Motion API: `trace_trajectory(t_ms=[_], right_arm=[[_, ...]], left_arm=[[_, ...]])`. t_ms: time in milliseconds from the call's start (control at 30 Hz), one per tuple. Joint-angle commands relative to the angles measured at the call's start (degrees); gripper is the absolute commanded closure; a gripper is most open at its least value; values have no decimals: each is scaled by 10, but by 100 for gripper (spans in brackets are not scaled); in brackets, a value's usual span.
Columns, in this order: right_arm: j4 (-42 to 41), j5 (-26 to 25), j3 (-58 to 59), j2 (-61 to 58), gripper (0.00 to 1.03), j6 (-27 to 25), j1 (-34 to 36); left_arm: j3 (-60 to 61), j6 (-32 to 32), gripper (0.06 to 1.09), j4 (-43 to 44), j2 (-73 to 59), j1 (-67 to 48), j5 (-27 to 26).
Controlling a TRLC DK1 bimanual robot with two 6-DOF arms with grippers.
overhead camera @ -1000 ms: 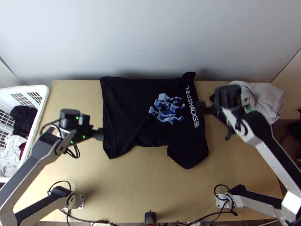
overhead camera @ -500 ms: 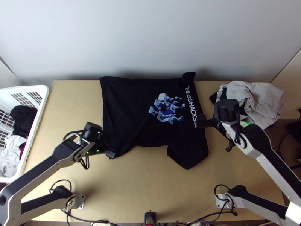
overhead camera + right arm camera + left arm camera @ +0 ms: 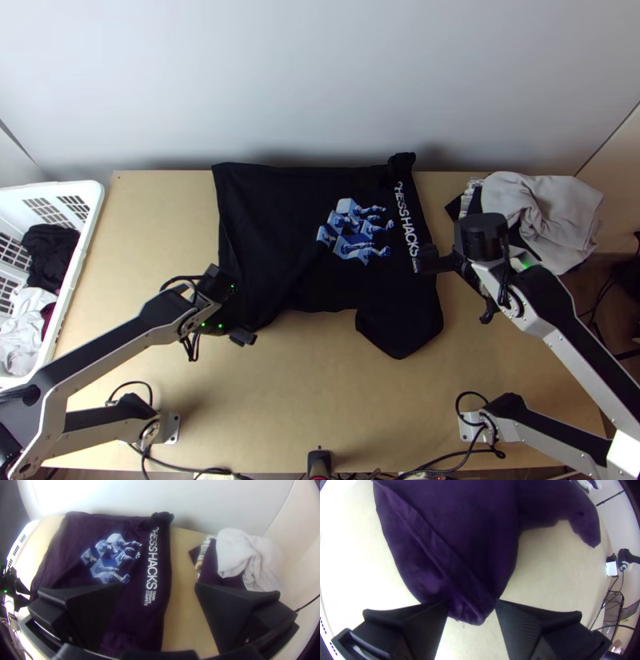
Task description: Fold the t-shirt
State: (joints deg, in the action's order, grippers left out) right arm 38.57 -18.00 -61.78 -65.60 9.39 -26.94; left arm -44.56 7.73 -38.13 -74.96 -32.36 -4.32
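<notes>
one black t-shirt with a blue-and-white print (image 3: pixel 280 232) lies mostly flat on the light wooden table (image 3: pixel 320 392), a crease slanting to its near left corner. that corner sits unpinched between the left gripper's (image 3: pixel 242 337) widely parted, flat black fingers. the right gripper (image 3: pixel 427 258), its fingers also spread wide, grips nothing near the white lettering.

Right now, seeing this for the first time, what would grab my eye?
Probably the black t-shirt in the middle, with its blue picture and white lettering. Then the left end effector, open around the shirt's near left corner, and the right end effector, open at its right edge. A white basket of clothes stands far left.
</notes>
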Motion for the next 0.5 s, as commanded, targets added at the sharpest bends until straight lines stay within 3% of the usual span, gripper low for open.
trace_trajectory(t_ms=[0, 67, 100, 467], right_arm=[[-1, 1, 7, 0, 4, -13, -21], [1, 4, 17, 0, 4, -17, -37], [5, 8, 25, 0, 4, -18, -45], [93, 64, 102, 12, 4, -15, -131]], left_arm=[[6, 4, 81, 2, -3, -1, 0], [6, 4, 102, 14, 6, -1, 0], [5, 4, 105, 17, 8, -1, 0], [-26, -3, 105, 24, 17, 71, 3]])
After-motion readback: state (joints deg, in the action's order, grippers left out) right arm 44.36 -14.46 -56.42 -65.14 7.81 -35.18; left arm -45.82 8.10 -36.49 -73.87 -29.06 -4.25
